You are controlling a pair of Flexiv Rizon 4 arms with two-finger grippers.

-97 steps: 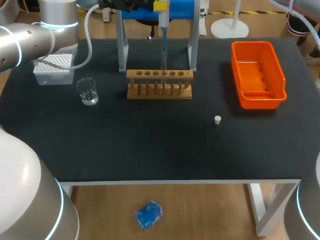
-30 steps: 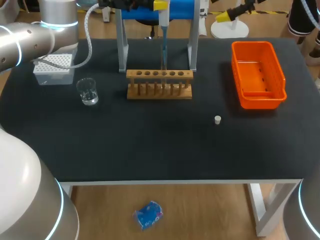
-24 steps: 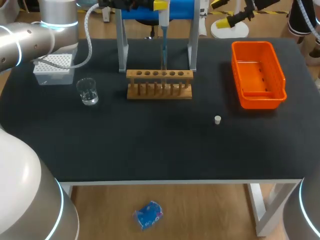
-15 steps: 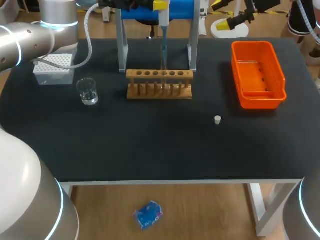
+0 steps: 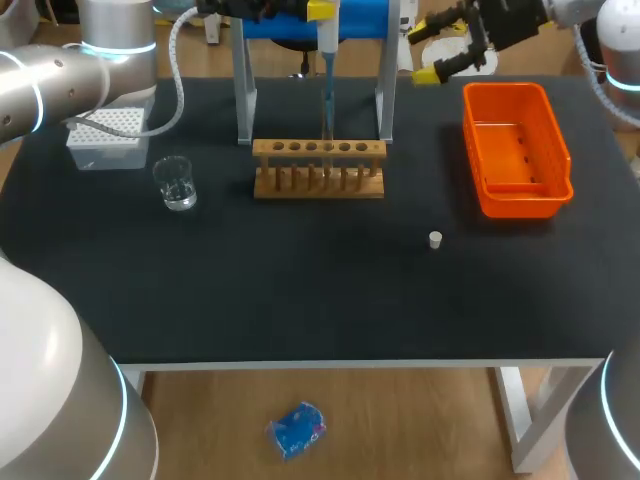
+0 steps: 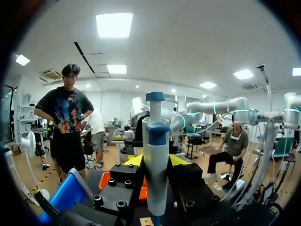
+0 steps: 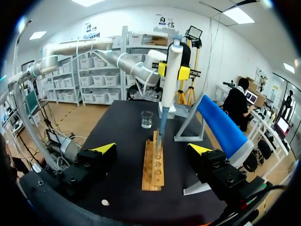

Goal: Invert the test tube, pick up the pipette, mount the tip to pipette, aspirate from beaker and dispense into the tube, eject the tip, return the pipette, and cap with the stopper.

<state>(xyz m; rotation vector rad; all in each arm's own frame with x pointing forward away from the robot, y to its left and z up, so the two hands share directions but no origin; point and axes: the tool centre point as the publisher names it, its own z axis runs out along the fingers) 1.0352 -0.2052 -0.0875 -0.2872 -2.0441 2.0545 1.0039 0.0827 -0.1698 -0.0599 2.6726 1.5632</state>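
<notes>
My left gripper is shut on the white and blue pipette, which hangs upright over the wooden test tube rack. The pipette's tip reaches down into a clear tube standing in the rack. In the left wrist view the pipette stands between the yellow tips of the left gripper. My right gripper is open above the table's far edge, right of the rack, and holds nothing. Seen from the right gripper, the rack lies ahead. The small white stopper lies on the mat.
A glass beaker stands left of the rack, with a white tip box behind it. An orange bin sits at the right. The blue pipette stand with grey legs rises behind the rack.
My right arm has come in from the far right corner and moved left, its open gripper now between the stand and the orange bin. The left arm and pipette have kept still.
</notes>
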